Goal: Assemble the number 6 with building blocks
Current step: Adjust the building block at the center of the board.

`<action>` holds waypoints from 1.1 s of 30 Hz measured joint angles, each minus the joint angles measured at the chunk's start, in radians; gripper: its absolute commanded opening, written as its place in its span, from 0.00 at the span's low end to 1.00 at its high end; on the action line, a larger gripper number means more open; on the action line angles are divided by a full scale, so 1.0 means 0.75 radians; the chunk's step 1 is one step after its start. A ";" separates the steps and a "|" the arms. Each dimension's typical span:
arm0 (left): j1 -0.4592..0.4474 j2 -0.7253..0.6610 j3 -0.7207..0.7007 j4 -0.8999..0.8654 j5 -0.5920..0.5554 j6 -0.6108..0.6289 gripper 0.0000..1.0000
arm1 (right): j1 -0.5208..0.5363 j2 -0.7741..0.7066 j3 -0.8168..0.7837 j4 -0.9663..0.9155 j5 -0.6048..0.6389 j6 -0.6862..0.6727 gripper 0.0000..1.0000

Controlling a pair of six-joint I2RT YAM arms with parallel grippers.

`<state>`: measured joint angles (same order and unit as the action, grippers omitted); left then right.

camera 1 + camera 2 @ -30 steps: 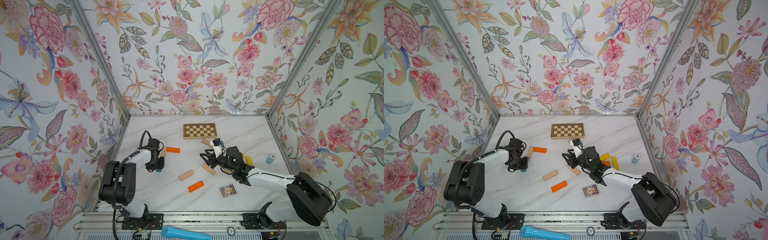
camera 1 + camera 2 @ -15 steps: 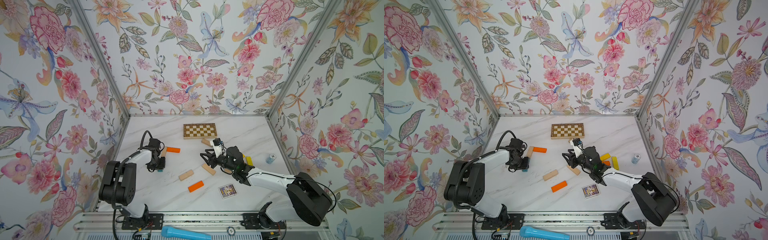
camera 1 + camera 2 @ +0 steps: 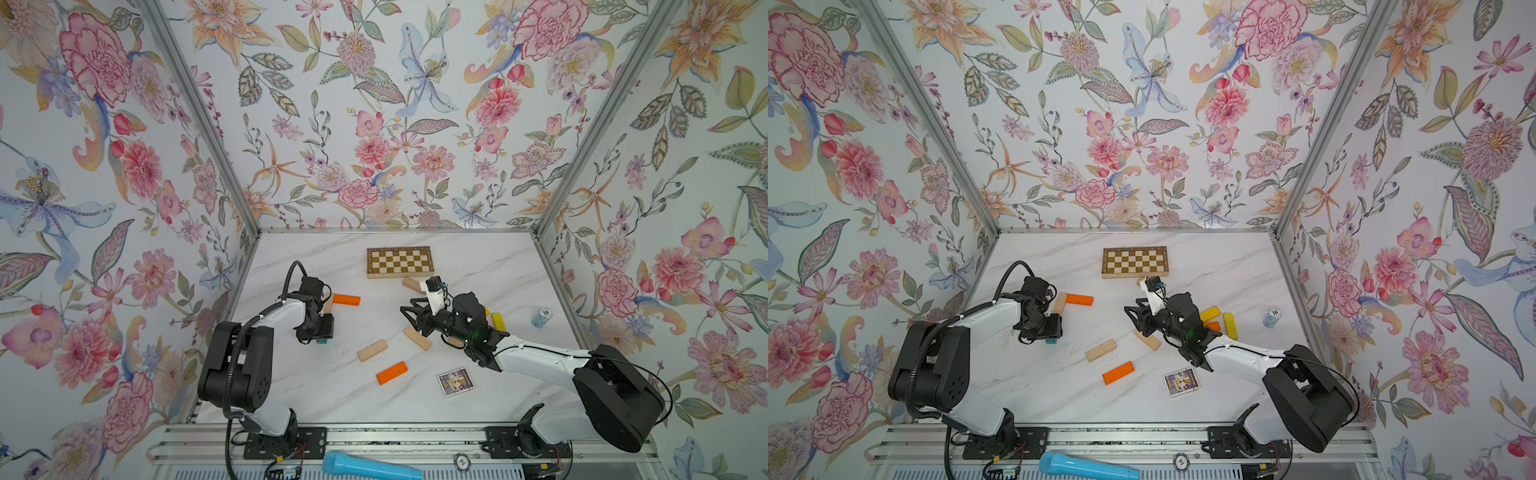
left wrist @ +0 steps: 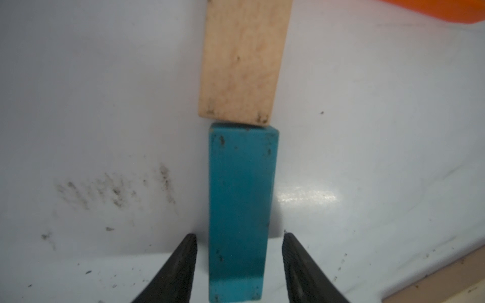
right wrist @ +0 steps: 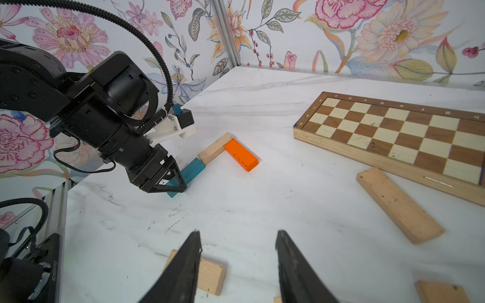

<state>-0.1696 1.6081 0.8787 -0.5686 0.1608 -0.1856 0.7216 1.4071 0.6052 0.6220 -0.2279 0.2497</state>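
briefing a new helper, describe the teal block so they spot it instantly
From the checkered board, look toward the left arm's claw. The teal block lies flat between its open jaws, butting a plain wooden block. Unlike that and the nearby orange block, it is blue.

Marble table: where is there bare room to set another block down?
Bare: the back left corner beside the chessboard; the front strip between the front orange block, the card and the rail. Crowded: the pale blocks and yellow blocks on the right.

Teal block (image 4: 240, 210), orange block (image 3: 346, 299), brown-cream checkered board (image 3: 400, 262), possibly bluish card (image 3: 455, 381)
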 measured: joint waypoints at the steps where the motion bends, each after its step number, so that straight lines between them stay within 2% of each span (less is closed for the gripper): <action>1: 0.000 0.000 0.002 -0.015 -0.013 -0.002 0.58 | -0.004 -0.002 0.000 -0.001 -0.001 -0.001 0.48; 5: -0.001 -0.029 0.023 -0.097 -0.042 -0.020 0.55 | -0.015 -0.017 0.000 -0.005 0.000 -0.004 0.48; 9: -0.017 -0.152 0.072 -0.150 -0.052 -0.068 0.45 | -0.033 -0.024 0.000 -0.005 0.000 0.001 0.48; 13: -0.101 -0.256 0.132 -0.156 -0.044 -0.135 0.29 | -0.063 -0.051 -0.006 -0.004 0.007 0.026 0.47; 18: -0.218 -0.227 0.123 -0.112 0.002 -0.204 0.18 | -0.129 -0.104 -0.009 -0.005 0.036 0.082 0.47; 23: -0.240 -0.120 0.071 -0.053 0.031 -0.250 0.15 | -0.178 -0.131 -0.013 -0.007 0.054 0.128 0.47; 33: -0.240 0.018 0.064 -0.017 0.015 -0.257 0.14 | -0.179 -0.132 -0.017 -0.037 0.056 0.167 0.47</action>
<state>-0.3492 1.6218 0.9268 -0.5816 0.1719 -0.3786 0.5873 1.3079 0.5922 0.5945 -0.1860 0.3752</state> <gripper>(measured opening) 0.151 0.471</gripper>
